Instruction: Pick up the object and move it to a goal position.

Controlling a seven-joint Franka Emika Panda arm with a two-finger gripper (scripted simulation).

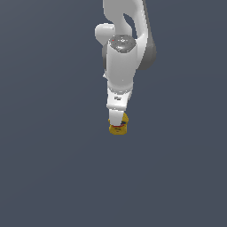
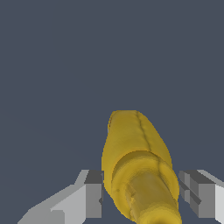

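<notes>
We see the arm reaching straight down over the dark surface (image 1: 53, 177), the end effector (image 1: 118, 125) low around the yellow squeeze bottle (image 2: 139, 175). In the wrist view the bottle lies between the fingers (image 2: 92, 197). We cannot tell if it is clamped.

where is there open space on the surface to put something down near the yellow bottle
Bare grey surface lies all around, to the exterior view's left, right and front. The only crowded spot is at the yellow bottle itself, where the gripper fingers flank it.
</notes>
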